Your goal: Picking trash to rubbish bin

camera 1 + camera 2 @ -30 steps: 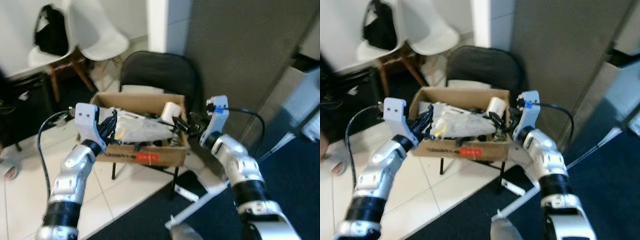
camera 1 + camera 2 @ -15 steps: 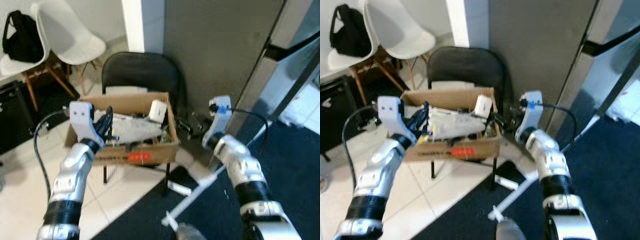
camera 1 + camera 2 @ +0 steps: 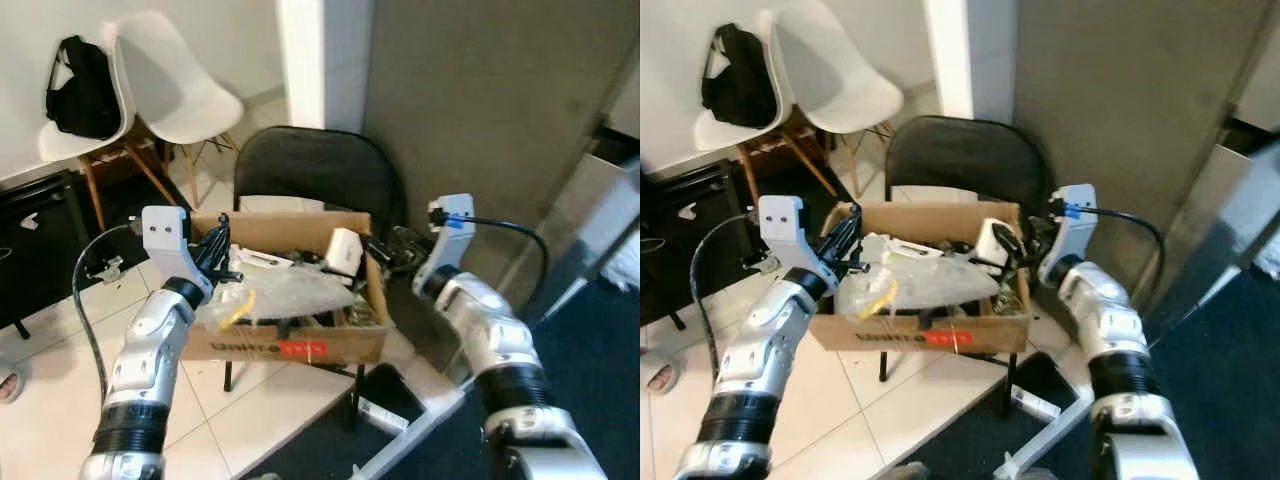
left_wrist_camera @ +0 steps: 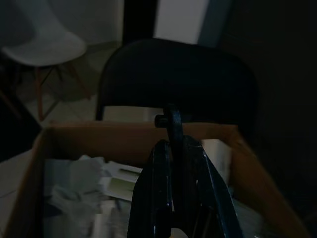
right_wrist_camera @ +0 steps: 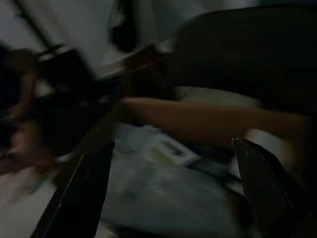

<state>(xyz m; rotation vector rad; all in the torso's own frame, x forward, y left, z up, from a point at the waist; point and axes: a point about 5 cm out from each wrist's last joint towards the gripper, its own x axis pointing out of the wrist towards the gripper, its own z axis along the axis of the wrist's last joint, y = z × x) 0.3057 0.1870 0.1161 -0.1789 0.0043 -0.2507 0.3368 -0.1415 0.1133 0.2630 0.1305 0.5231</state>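
a cardboard box (image 3: 290,340) full of trash sits on the seat of a black folding chair (image 3: 310,165), which stands against a grey wall panel (image 3: 480,90). the box carries a red label (image 3: 300,349) on its front wall.

box contents, as far as visible:
- a clear plastic bag (image 3: 290,295) lying across the middle, crumpled
- a yellow strip (image 3: 235,308) near the left front of the bag
- a small white carton (image 3: 344,250) standing tilted at the right rear corner
- paper sheets (image 4: 116,186) and dark scraps underneath; these cannot be identified further

left gripper (image 3: 222,245): positioned at the box's left rear edge, pointing over the rim toward the contents. in the left wrist view the two black fingers (image 4: 168,198) are closed on a thin black object that sticks up past their tips. that view looks across the box toward the chair back.

right gripper (image 3: 385,250): positioned at the box's right edge, just beside the white carton. in the right wrist view its fingers (image 5: 79,198) stand wide apart, one at each side of the picture, with the box interior between them. that view is dark and blurred; contact with the carton cannot be determined.

surroundings: two white shell chairs (image 3: 185,85) with wooden legs stand ahead of the robot on the left, and a black bag (image 3: 80,75) rests on the nearer one. the floor under the folding chair is pale tile (image 3: 270,410), bordered by dark carpet (image 3: 590,330) on the right. a black cable (image 3: 85,300) loops from the left wrist.
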